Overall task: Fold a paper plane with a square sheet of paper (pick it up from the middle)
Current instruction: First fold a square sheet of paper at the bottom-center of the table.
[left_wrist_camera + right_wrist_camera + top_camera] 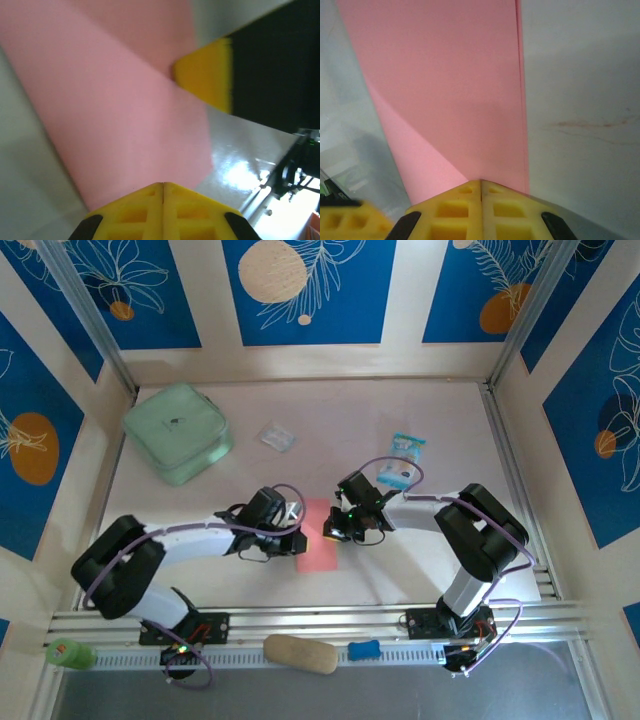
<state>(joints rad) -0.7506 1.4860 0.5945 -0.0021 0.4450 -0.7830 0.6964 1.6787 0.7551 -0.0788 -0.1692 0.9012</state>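
Beneath left fingers, right fingers: paper

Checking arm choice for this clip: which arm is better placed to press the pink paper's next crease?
Probably right: the right gripper, shut, points along the pink paper's long doubled edge. The left gripper, shut, meets it at an angle, suited to pinning.

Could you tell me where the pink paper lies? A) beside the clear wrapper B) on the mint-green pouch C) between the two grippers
C: the pink paper lies between the left gripper and the right gripper, both shut at its side edges.
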